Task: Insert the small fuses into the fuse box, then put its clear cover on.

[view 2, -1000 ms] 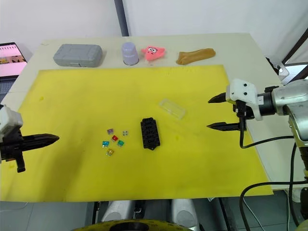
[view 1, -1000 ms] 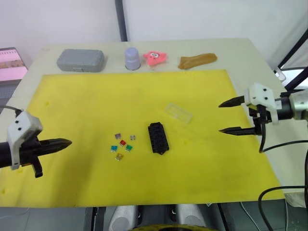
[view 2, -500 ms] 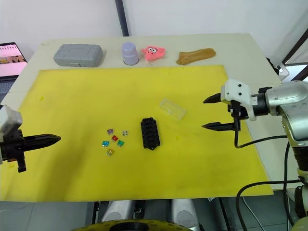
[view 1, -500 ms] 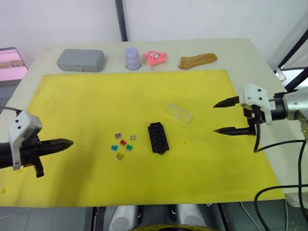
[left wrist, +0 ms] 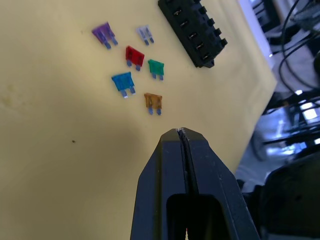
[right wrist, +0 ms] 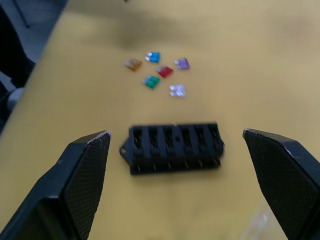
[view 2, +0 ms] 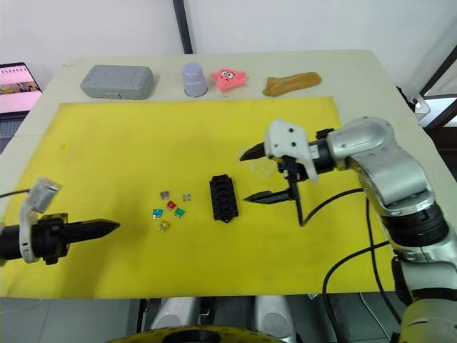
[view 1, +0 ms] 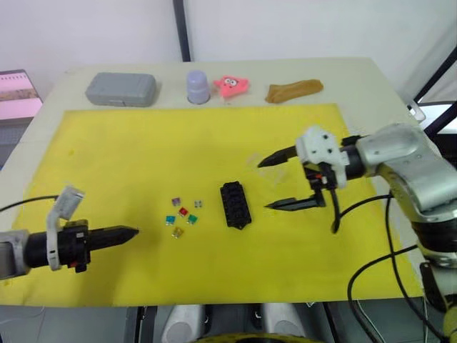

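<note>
The black fuse box (view 1: 235,204) lies mid-mat, its slots facing up. Several small fuses (view 1: 182,216), purple, grey, red, green, teal and yellow, lie loose just left of it. In the left wrist view all six show. The clear cover (view 1: 275,171) lies right of and behind the box, partly under my right gripper's far finger. My right gripper (view 1: 262,186) is open just right of the box, which sits between its fingers (right wrist: 85,185) in the wrist view. My left gripper (view 1: 136,231) is shut and empty, pointing at the fuses from the left.
Along the table's far edge stand a grey case (view 1: 121,88), a lavender cup (view 1: 198,86), a pink toy (view 1: 230,85) and a brown lump (view 1: 293,89). The yellow mat (view 1: 128,150) covers most of the table. A screen (view 1: 18,93) sits off the far left.
My right gripper has swept left from the mat's right edge to just beside the fuse box, still open. My left gripper has moved right toward the fuses, still shut.
</note>
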`<action>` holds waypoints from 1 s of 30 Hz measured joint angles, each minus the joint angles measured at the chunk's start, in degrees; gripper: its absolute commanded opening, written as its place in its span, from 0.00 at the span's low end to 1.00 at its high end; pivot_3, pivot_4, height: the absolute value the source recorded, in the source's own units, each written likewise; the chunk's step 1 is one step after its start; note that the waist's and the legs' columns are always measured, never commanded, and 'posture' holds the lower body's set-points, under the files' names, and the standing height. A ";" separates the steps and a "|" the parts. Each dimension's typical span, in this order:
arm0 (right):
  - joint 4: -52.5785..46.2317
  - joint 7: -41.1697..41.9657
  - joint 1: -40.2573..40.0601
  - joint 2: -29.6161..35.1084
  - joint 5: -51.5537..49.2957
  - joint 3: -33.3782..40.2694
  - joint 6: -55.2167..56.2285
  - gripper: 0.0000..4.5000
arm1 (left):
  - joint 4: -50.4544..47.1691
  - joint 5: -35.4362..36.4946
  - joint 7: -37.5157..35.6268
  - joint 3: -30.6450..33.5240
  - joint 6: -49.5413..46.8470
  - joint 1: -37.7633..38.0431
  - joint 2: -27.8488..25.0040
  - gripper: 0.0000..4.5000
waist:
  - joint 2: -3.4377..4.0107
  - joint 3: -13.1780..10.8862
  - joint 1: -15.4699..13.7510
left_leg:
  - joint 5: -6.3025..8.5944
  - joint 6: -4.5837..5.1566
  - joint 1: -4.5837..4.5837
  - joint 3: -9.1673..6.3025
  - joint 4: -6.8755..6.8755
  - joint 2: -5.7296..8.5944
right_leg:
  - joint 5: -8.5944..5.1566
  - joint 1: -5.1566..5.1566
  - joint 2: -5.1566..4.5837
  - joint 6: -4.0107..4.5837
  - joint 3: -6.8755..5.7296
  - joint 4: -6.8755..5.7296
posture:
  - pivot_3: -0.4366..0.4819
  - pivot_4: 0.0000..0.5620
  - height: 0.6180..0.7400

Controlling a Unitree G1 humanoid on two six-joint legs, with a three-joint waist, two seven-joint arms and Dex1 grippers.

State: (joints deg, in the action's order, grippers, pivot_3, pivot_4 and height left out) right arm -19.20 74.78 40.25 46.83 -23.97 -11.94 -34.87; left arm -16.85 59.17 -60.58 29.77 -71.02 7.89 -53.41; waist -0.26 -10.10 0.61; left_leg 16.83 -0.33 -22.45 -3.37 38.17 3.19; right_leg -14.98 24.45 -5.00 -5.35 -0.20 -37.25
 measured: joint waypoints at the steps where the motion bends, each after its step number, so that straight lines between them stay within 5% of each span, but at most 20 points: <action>1: -0.31 -0.27 0.48 -0.64 0.01 -0.57 -0.31 0.99 | 1.17 0.91 0.92 -0.33 -1.22 -1.00 0.77 0.00 | -0.01 0.01 -0.01 | 0.00 0.00 0.00 0.00 0.00 0.00 | 0.00 0.00 0.00 0.00 0.00 -0.01 | 0.48 0.27 0.93; 9: -0.80 -0.66 2.41 -2.93 0.31 -3.02 0.22 0.99 | 9.57 7.29 7.90 -1.95 -10.04 -7.62 6.21 0.00 | -0.10 0.06 0.10 | -0.02 -0.04 0.00 -0.01 0.02 0.02 | 0.00 0.03 0.01 0.00 0.00 -0.05 | 0.48 0.27 0.93; 12: -0.81 -0.79 2.41 -2.93 0.34 -3.06 0.54 1.00 | 9.58 7.55 8.66 -1.95 -9.83 -7.60 6.34 0.18 | -0.10 0.06 0.13 | -0.07 -0.13 0.00 -0.01 0.02 0.02 | 0.00 0.04 0.01 0.00 0.00 -0.05 | 0.48 0.27 0.93; 19: -0.85 -1.18 2.38 -2.89 0.52 -3.08 1.08 1.00 | 12.71 7.66 10.04 -2.08 -10.19 -9.25 6.34 0.98 | -0.10 0.06 0.06 | -0.13 -0.22 0.00 -0.01 0.02 0.02 | 0.00 0.03 0.00 0.00 0.00 -0.05 | 0.48 0.27 0.93; 30: -0.85 -0.87 2.39 -2.79 0.65 -3.17 1.41 1.00 | 19.92 6.31 10.68 -9.21 -12.64 -17.06 7.23 0.99 | -0.10 0.06 0.00 | -0.15 -0.26 0.00 -0.02 0.02 0.05 | 0.00 0.04 0.00 0.00 0.00 -0.07 | 0.48 0.27 0.93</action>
State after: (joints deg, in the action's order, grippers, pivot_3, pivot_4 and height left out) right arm -20.05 73.90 42.64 44.04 -23.32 -15.11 -33.46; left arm 3.07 65.48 -49.90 20.56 -83.66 -9.17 -46.18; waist -0.36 -10.03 0.61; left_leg 16.68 -0.59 -22.45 -3.39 38.19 3.24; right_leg -14.98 24.48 -5.00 -5.35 -0.19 -37.32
